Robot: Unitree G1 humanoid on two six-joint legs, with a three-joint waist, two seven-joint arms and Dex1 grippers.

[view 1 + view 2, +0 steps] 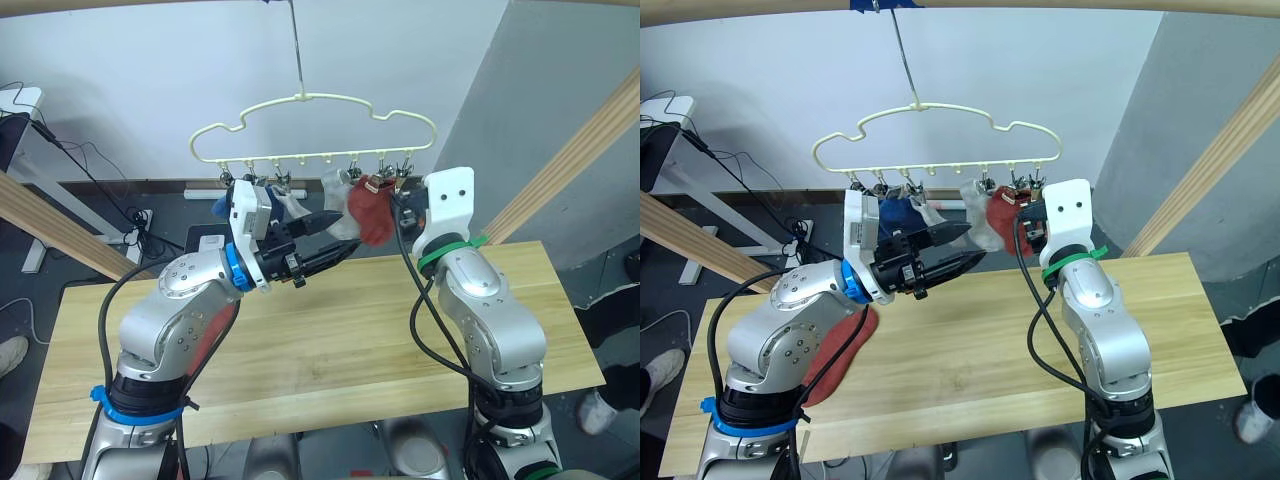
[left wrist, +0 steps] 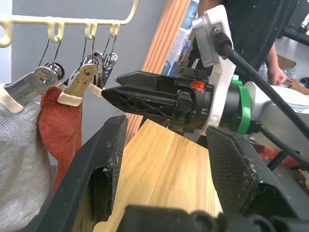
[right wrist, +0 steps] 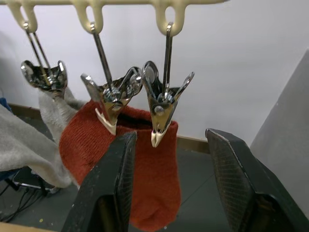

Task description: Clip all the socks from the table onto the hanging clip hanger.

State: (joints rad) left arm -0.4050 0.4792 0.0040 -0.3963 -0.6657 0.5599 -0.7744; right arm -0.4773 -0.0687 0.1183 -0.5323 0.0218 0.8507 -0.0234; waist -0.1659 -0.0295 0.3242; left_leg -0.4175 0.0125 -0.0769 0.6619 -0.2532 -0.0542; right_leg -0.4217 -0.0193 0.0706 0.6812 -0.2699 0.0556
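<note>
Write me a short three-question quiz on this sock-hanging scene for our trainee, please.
1. True or false: the right claw is shut on the rust-red fabric sock clipped to the pale yellow wavy wire hanger.
2. Where does the second, unclipped rust-red sock lie? A: on the pale wooden plank table. B: on the floor. C: on a chair.
3. Fill in: beside the clipped rust-red sock, toward the robot's left, hangs a light ___ sock.

Key: 1 false, the claw is open and empty; 2 A; 3 grey.
</note>
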